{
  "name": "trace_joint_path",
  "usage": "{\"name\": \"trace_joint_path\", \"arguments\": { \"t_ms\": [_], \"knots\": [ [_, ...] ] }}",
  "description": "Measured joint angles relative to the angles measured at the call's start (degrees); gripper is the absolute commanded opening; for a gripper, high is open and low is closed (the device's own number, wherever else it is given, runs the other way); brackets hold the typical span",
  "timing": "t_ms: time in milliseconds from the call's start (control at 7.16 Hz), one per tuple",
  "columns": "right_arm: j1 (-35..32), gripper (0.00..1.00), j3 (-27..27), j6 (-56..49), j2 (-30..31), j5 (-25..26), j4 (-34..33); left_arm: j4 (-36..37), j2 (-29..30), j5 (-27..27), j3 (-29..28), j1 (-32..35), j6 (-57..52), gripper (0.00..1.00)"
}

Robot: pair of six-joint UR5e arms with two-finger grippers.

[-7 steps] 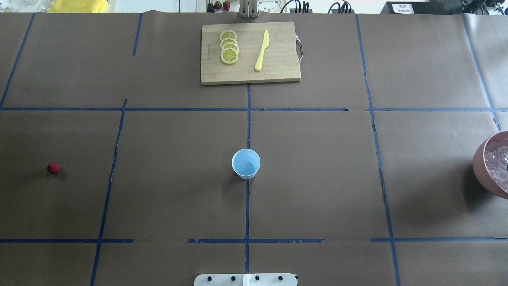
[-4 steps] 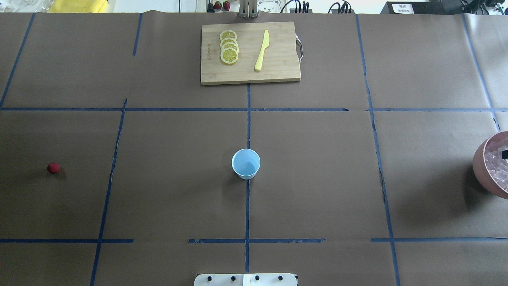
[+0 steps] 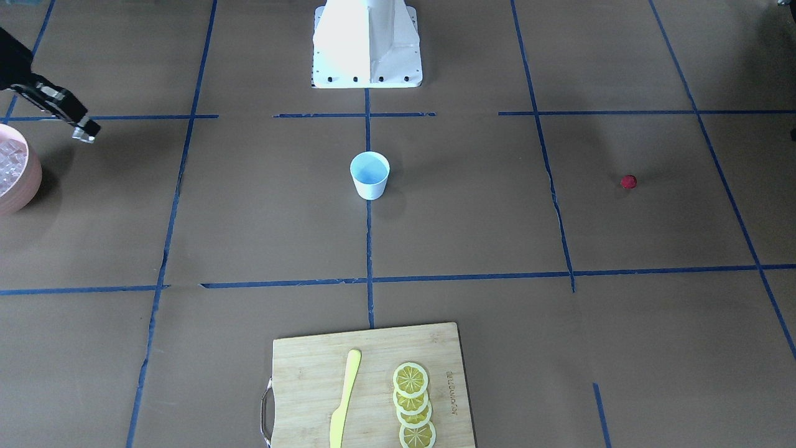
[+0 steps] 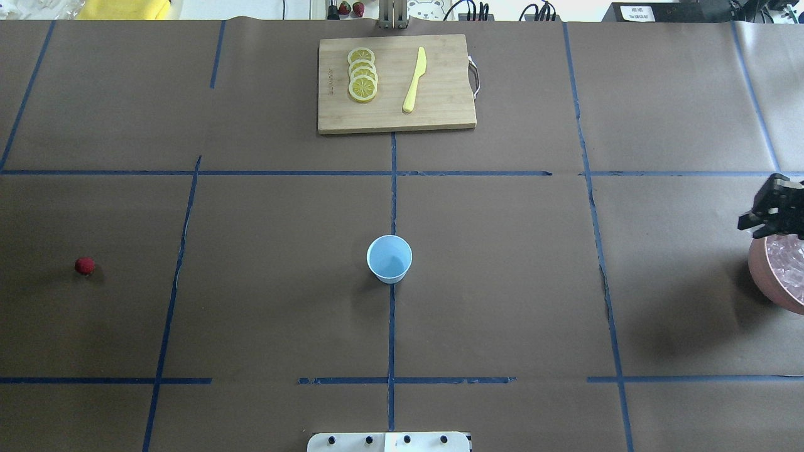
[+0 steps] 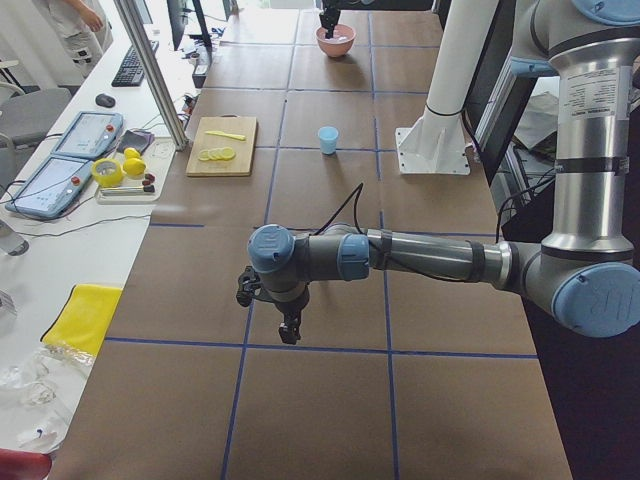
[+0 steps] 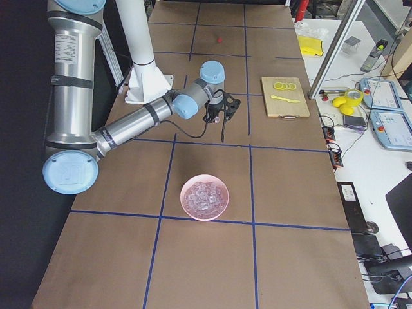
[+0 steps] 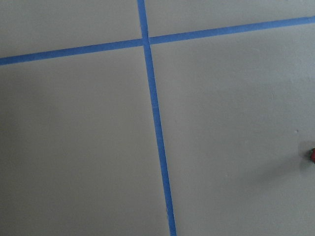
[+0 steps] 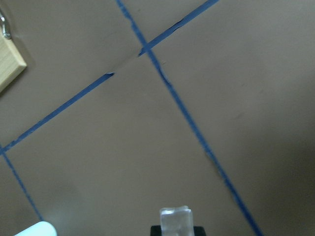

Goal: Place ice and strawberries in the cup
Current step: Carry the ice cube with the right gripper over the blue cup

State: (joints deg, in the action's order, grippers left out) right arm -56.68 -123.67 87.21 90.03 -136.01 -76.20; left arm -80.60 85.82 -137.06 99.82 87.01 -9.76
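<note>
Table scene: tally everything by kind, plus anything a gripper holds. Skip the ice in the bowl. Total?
Yellow lemon slices: 4
Yellow plastic knife: 1
Wooden cutting board: 1
White tapered cup with pale blue inside: 1
Small red strawberry: 1
Pink bowl: 1
Clear ice cube in the right gripper: 1
Total: 10

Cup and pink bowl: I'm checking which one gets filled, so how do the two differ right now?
The cup is small, white outside and pale blue inside; the bowl is larger and pink. The cup is empty; the bowl is full of ice. The cup stands at the middle of the table; the bowl far out on the robot's right. Both stand upright, open-topped.
</note>
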Motion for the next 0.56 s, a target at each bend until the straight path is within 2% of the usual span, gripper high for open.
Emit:
{"name": "trace_joint_path", "arguments": {
  "t_ms": [279,559],
  "knots": [
    [12.55,0.00,2.05,18.01,-13.96,6.96,-0.57,0.02,-0.75,0.01,1.71,-0.02,0.00,1.00],
    [22.21,0.00,8.34,26.93,-26.26,14.86,-2.23,-0.03,-0.96,0.04,2.40,-0.02,0.00,1.00]
  ]
}}
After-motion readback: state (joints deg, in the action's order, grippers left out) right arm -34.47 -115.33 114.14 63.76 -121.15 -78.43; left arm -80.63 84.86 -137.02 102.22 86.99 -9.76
